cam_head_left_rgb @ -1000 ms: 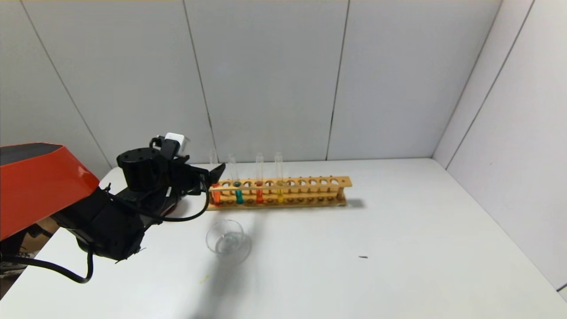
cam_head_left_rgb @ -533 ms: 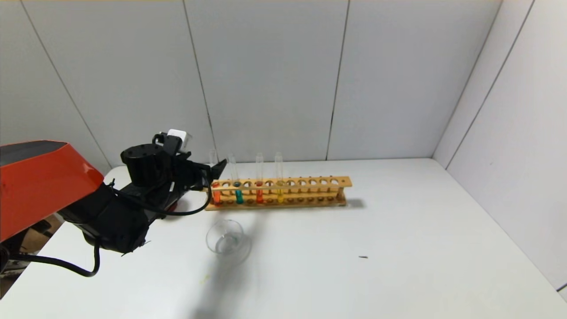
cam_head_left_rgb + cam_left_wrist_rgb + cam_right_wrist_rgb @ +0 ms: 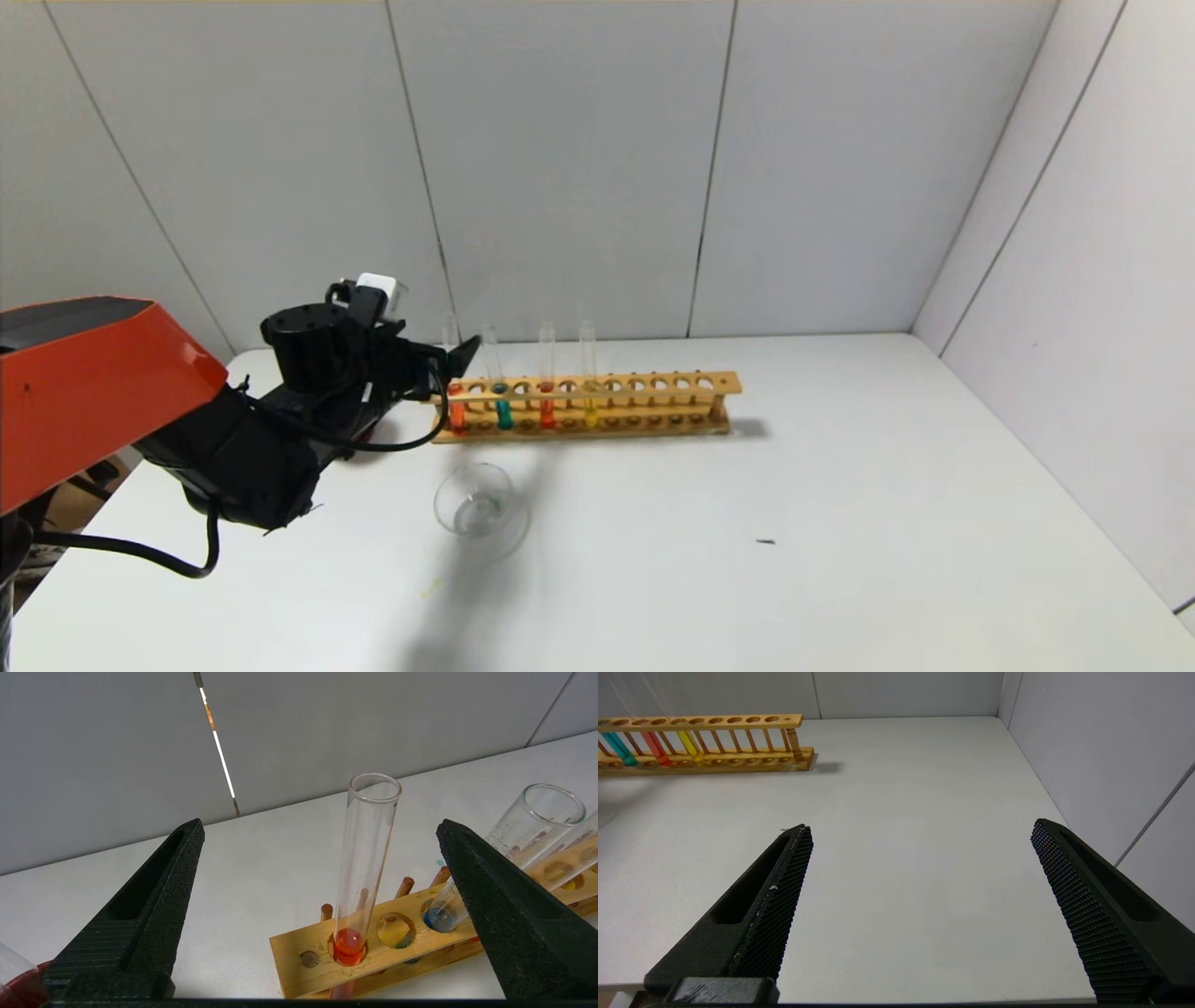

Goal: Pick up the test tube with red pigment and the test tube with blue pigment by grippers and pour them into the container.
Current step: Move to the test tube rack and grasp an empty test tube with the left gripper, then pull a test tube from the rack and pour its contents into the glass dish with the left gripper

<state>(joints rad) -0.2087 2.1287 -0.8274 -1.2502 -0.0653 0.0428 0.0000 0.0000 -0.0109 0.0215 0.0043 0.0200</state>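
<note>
The test tube with red pigment [image 3: 454,397] stands in the left end hole of the wooden rack [image 3: 653,385]. In the left wrist view this tube [image 3: 369,858] is upright between my left gripper's open fingers, touching neither. My left gripper [image 3: 457,359] [image 3: 321,828] is level with the tube's upper part. The test tube with blue pigment [image 3: 501,401] [image 3: 523,840] stands two holes further along the rack. The clear glass container [image 3: 481,509] sits on the table in front of the rack. My right gripper [image 3: 920,828] is open and empty over bare table, out of the head view.
A deeper orange-red tube [image 3: 546,397] and a yellow tube [image 3: 588,392] stand further along the rack, which also shows in the right wrist view [image 3: 738,742]. A dark red object [image 3: 18,984] stands beside my left gripper. White walls close in the table's back and right.
My left arm has moved a little forward, bringing the open gripper closer around the leftmost tube. The tubes, rack and dish have not moved.
</note>
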